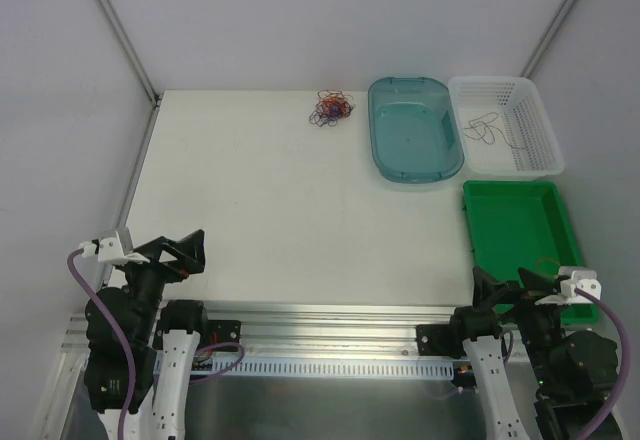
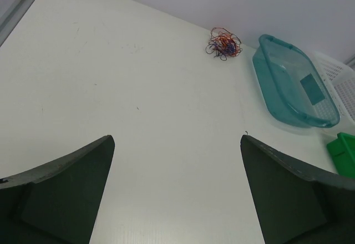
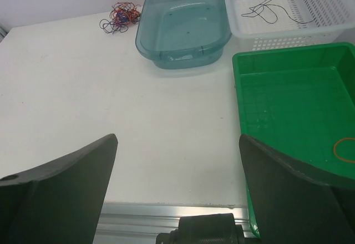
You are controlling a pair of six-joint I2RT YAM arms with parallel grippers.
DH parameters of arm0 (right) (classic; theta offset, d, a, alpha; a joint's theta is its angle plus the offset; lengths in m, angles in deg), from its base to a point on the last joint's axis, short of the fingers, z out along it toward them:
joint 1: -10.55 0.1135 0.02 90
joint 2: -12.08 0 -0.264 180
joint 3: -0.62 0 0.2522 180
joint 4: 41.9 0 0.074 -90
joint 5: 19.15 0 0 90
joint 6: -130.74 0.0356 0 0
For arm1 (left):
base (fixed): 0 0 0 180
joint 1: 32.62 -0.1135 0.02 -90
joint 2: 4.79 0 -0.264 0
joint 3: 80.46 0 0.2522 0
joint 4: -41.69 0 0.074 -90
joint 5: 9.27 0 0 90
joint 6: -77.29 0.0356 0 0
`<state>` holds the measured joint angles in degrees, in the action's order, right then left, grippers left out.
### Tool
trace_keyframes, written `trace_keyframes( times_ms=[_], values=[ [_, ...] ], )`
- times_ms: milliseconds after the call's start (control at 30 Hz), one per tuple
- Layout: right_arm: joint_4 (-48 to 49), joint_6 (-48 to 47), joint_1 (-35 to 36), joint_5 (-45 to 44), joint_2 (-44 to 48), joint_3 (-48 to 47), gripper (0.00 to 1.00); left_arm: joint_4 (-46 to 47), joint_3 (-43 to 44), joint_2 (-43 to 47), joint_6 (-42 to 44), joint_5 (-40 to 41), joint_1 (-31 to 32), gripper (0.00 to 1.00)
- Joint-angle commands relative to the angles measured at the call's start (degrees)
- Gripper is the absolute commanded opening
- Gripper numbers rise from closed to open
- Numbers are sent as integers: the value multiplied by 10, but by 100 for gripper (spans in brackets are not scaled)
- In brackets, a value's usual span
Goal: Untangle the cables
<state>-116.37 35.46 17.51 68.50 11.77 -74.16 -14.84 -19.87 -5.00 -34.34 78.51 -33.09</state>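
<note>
At the near edge of the table (image 1: 270,220), we find the left gripper (image 2: 176,140) with its jaws spread wide and holding nothing. The right gripper (image 3: 177,137) is likewise wide and empty. The cables (image 1: 330,109) lie in a multicoloured tangle at the far edge, just left of the teal tub (image 1: 410,140). One black strand (image 1: 487,128) lies in the white basket (image 1: 535,120). An orange loop (image 3: 345,150) lies in the green tray (image 3: 288,100).

The cables (image 1: 330,109) (distant clump) are too small to trace.
</note>
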Motion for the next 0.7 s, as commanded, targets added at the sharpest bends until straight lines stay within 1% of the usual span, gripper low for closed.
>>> trace_keyframes(
  times_ms=[0, 67, 100, 133, 267, 300, 367, 400, 500, 533, 567, 633, 667],
  values=[
    [21, 8, -6, 16, 109, 5, 97, 13, -7, 86, -15, 13, -3, 99],
    [30, 10, -6, 18, 105, 11, 97, 14, -10, 77, -19, 10, -3, 99],
    [35, 19, -6, 50, 103, 19, 97, 14, -12, 72, -20, 9, -3, 99],
    [38, 23, -6, 62, 97, 24, 97, 15, -13, 65, -22, 7, -4, 99],
    [56, 25, -8, 141, 51, 47, 97, 30, -40, 8, -33, 8, -4, 99],
    [58, 25, -9, 165, 28, 52, 97, 38, -48, 6, -39, 11, -3, 99],
    [58, 40, -8, 167, 3, 63, 97, 56, -63, -43, -55, 16, -3, 99],
    [60, 47, -7, 156, -25, 66, 97, 65, -67, -58, -61, 12, -4, 99],
    [89, 51, -9, 184, -45, 89, 97, 120, -86, -117, -83, -21, -1, 99],
    [96, 65, -7, 179, -57, 95, 97, 131, -89, -135, -93, -25, -1, 99],
    [102, 70, -7, 173, -67, 97, 97, 152, -87, -180, -111, -30, -1, 99],
    [117, 66, -6, 180, -90, 101, 97, 171, -69, -238, -119, -61, -1, 99],
    [118, 65, -6, 179, -96, 100, 97, 191, -61, -302, -123, -78, -1, 99]
  ],
)
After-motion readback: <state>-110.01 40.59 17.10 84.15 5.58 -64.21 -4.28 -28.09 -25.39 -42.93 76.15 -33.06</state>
